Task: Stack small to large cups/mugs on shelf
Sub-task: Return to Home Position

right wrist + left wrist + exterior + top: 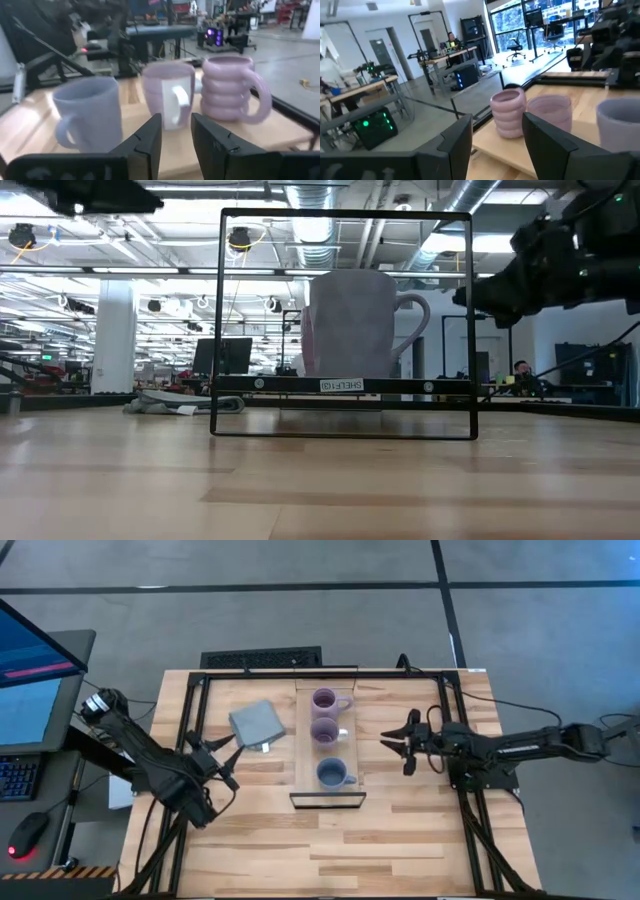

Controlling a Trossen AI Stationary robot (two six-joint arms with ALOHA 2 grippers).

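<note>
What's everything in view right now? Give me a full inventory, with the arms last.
ribbed mug: one, light purple, far end of the shelf
smooth mug: one, light purple, middle of the shelf
blue mug: one, blue, near end of the shelf
shelf: one, pale wood, table centre
cloth: one, grey-blue, folded, on the table left of the shelf
table: one, slatted wood
monitor: one, blue screen, off the table's left
keyboard: one, dark, below the monitor
mouse: one, dark, red light
left gripper: open, empty, left of the shelf
right gripper: open, empty, right of the shelf
</note>
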